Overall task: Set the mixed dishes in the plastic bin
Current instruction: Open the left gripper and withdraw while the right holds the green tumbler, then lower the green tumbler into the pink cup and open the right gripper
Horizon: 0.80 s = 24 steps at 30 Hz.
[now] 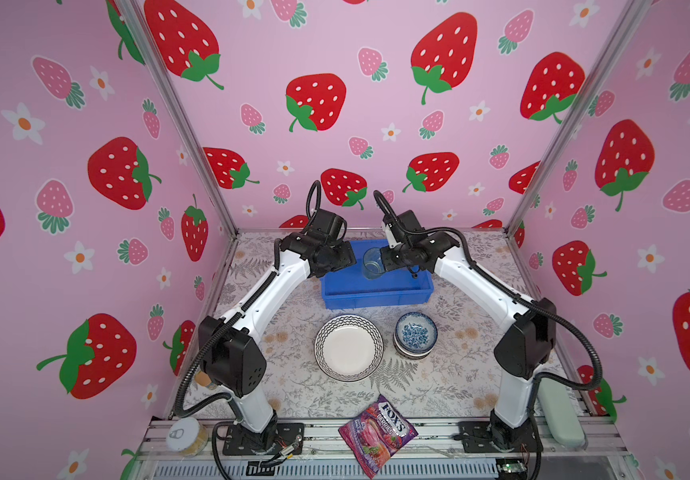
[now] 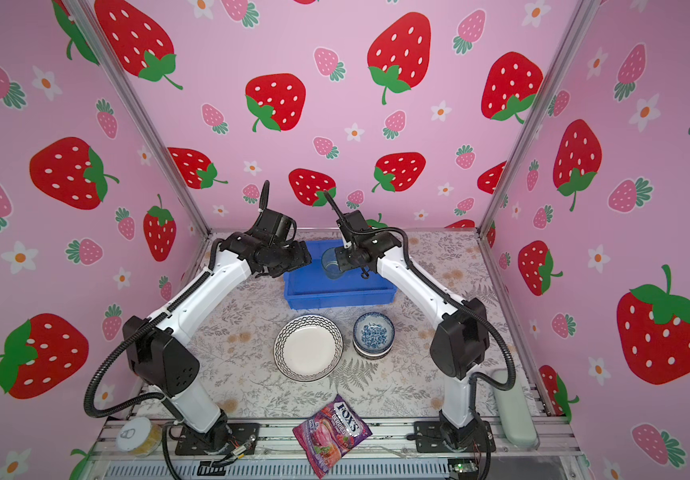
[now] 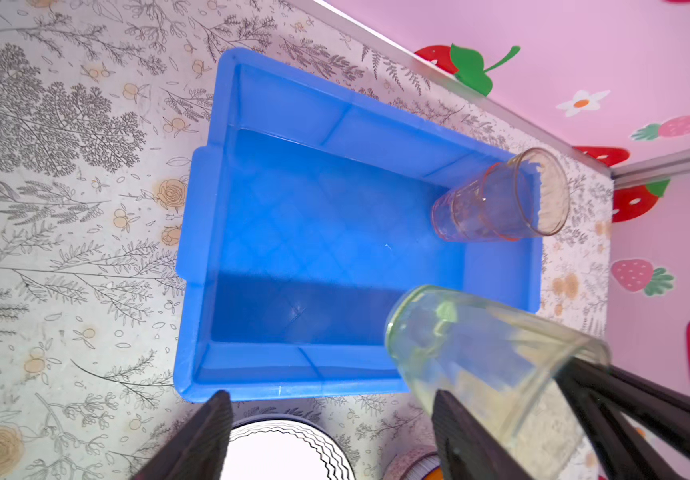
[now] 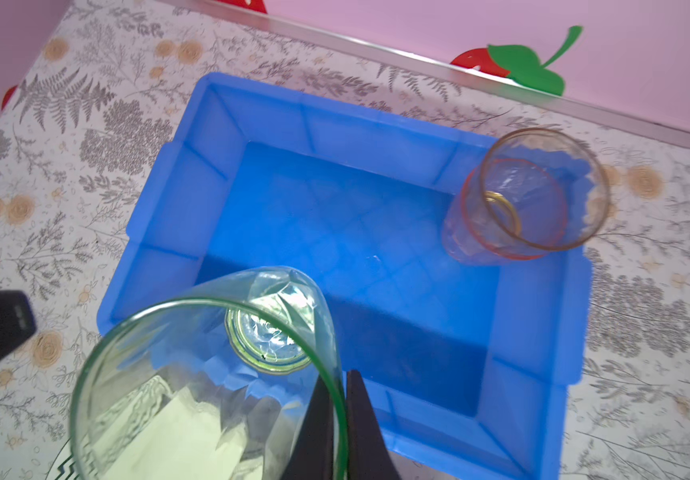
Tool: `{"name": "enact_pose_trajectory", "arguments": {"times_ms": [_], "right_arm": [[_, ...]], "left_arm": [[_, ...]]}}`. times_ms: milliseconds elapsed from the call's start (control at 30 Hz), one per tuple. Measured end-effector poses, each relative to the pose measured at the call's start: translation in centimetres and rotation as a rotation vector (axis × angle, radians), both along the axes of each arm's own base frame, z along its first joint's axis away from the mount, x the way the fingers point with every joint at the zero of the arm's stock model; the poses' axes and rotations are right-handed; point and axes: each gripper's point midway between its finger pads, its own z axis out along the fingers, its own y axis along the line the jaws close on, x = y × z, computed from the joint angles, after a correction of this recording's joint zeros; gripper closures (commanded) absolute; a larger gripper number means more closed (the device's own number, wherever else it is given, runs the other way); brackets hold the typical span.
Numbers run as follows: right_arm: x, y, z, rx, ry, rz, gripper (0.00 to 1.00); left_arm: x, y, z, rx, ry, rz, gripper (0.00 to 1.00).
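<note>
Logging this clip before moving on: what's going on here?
The right gripper is shut on the rim of a green glass, holding it over the blue bin. The left gripper is open beside it, holding nothing. A pink glass with an amber glass nested inside already sits in a bin corner. The zigzag plate and stacked bowls wait on the table.

You are looking at a table (image 1: 285,395) covered in a grey fern-and-flower sheet. A shallow bright blue rectangular plastic bin (image 1: 376,300) is sitting at twelve o'clock. A round white zigzag-rimmed plate (image 1: 348,348) is lying near the centre, with stacked blue-patterned bowls (image 1: 415,333) sitting just beside it at three o'clock. A purple FOX'S candy bag (image 1: 378,434) is overhanging the six o'clock edge.
</note>
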Motion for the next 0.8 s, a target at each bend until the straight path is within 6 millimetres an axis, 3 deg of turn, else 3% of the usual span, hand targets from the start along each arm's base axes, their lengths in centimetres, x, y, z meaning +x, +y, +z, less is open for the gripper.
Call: {"name": "enact_pose_trajectory", "arguments": {"times_ms": [133, 300, 400, 800], "right_arm": [[1.4, -3.0, 1.2, -0.001, -0.018, -0.062, 1.0], [3.5, -6.5, 1.7, -0.022, -0.021, -0.135, 1.0], [5.4, -7.7, 2.7, -0.014, -0.049, -0.176, 1.0], [11.5, -9.4, 2.9, 0.023, -0.076, -0.245, 1.0]], "left_arm": [[-0.1, 0.7, 1.1, -0.018, -0.019, -0.005, 0.02], [-0.7, 2.5, 3.4, -0.047, -0.068, 0.015, 0.01], [-1.1, 3.8, 3.7, -0.053, -0.074, 0.038, 0.01], [-3.2, 6.2, 1.6, -0.034, -0.018, 0.076, 0.01]]}}
